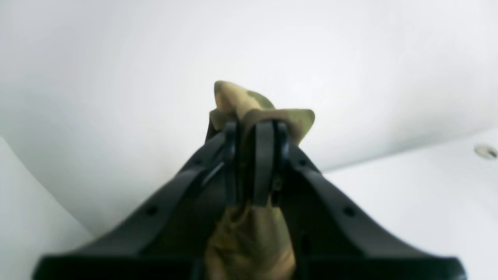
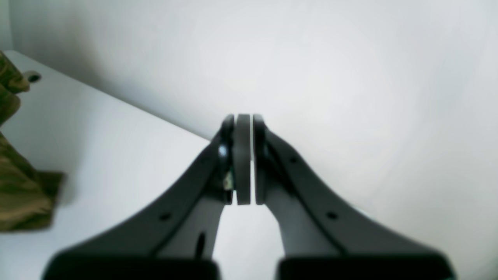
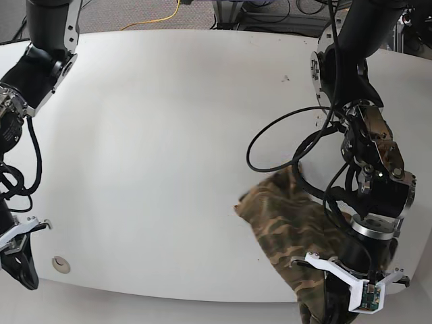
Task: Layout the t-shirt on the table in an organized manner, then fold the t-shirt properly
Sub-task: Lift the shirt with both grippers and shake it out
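Left claw (image 1: 253, 128) is pinching the t-shirt (image 3: 297, 229); right claw (image 2: 244, 120) (closed, empty) should be gripping 1 opposite corner before spreading.

I see the t-shirt (image 3: 297, 226) bunched at lower right of base view: camo print, olive, brown, tan w/ dark patches. It's crumpled, not spread, one part draped over the table (image 3: 169, 135) w/ a corner pointing left, rest rising toward bottom-right. Left wrist view: a tan-green fold (image 1: 249, 103) pokes up mid-frame. Right wrist view: cloth at far left edge. Table's glossy white, curved edges, round grommet hole (image 3: 61, 264) lower left.
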`<state>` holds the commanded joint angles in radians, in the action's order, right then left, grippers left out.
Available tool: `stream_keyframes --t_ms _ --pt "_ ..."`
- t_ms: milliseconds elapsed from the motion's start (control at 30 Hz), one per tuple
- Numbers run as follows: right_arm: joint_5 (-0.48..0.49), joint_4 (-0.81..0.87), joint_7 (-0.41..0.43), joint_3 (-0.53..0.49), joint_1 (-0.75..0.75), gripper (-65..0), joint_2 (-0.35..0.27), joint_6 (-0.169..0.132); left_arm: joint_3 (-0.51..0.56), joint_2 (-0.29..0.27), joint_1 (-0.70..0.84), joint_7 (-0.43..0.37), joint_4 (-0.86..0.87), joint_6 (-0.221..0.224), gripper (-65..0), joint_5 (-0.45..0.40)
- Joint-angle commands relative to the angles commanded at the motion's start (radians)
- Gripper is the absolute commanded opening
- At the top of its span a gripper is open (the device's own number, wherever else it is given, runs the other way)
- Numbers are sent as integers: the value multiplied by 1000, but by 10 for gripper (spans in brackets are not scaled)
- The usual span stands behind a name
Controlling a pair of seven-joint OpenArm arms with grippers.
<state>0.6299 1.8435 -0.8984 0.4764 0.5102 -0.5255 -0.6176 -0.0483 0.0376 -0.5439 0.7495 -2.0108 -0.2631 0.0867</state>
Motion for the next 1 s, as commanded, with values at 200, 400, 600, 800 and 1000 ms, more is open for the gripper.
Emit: stream_keyframes --t_ms 200,400,600,800,1000 --pt "0 0 0 -2 -100 -648 46 0 0 2 69 0 -3 0 -650 2" --pt "-2 26 3 0 -199 -648 106 0 34 -17 71 -2 -3 -2 -650 2" --pt "-6 32 6 3 -250 -648 138 0 133 -31 15 -2 -5 -2 -650 2" --pt "0 32 6 54 -281 -648 149 0 190 -81 -72 -2 -5 -2 -650 -3" --pt "-5 32 6 78 -285 -648 150 0 207 -133 -181 8 -5 -2 -650 -6"
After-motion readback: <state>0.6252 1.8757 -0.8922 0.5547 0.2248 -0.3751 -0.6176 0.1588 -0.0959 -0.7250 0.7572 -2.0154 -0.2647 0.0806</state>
